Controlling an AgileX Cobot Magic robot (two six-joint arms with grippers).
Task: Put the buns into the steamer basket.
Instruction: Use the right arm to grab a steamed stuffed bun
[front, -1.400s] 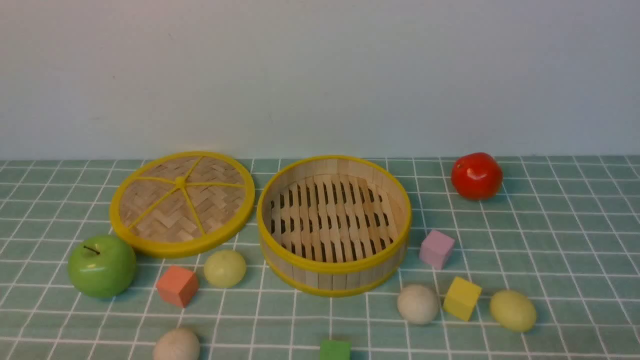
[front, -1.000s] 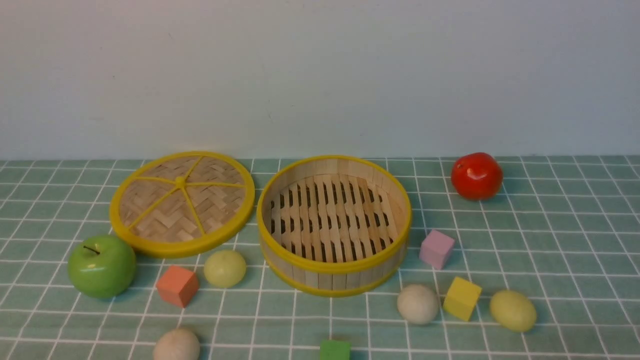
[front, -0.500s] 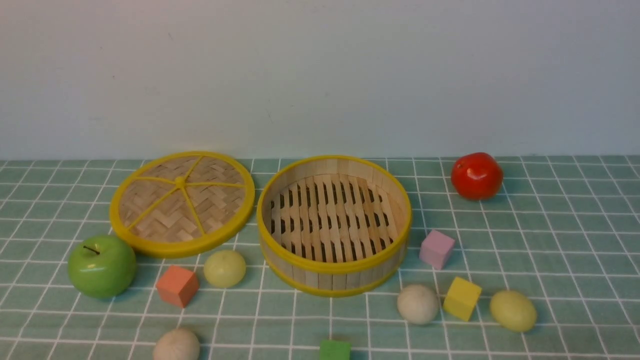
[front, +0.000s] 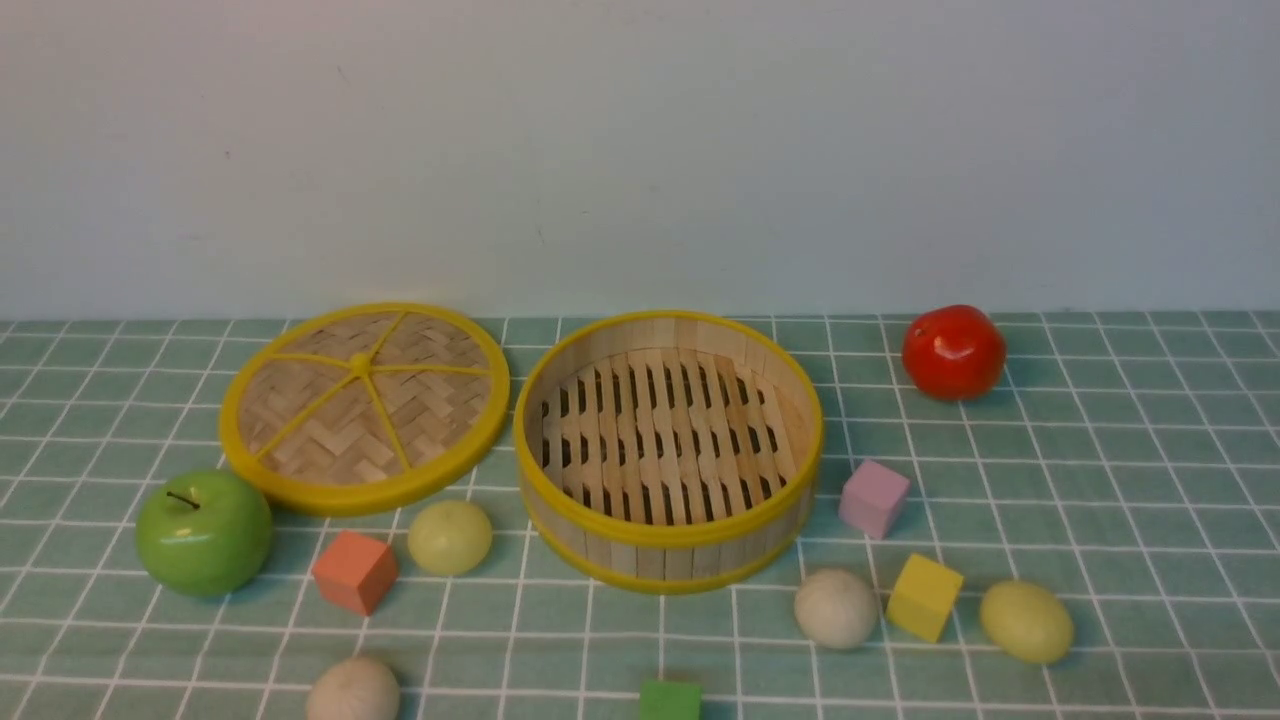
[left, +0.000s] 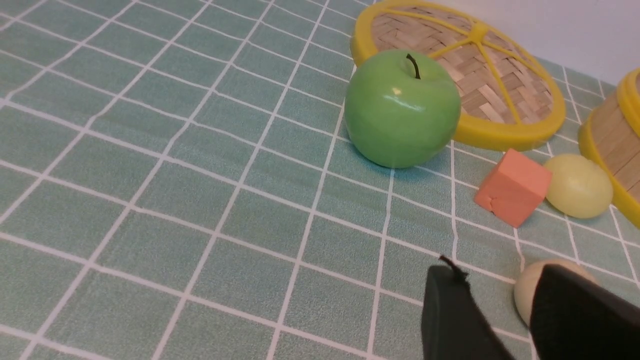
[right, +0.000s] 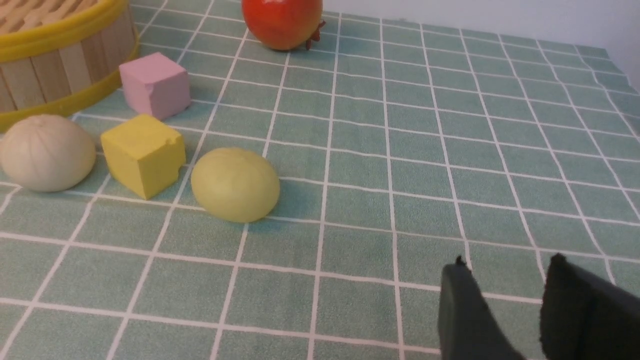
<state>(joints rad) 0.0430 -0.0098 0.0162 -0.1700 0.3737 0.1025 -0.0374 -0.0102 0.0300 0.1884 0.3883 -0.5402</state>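
Note:
The steamer basket (front: 668, 535) stands empty at the table's middle. Four buns lie on the cloth around it: a yellow-green bun (front: 450, 537) at its front left, a beige bun (front: 352, 690) at the front edge, a beige bun (front: 836, 608) at its front right, and a yellow-green bun (front: 1026, 621) further right. Neither gripper shows in the front view. My left gripper (left: 500, 280) is open and empty, with the front beige bun (left: 525, 295) partly hidden behind one finger. My right gripper (right: 505, 267) is open and empty over bare cloth, apart from the yellow-green bun (right: 235, 185) and beige bun (right: 46, 152).
The woven lid (front: 364, 405) lies left of the basket. A green apple (front: 204, 533) and an orange cube (front: 354, 571) sit at front left. A pink cube (front: 873, 497), a yellow cube (front: 923, 596), a green cube (front: 670, 700) and a red tomato (front: 953, 351) are also on the cloth.

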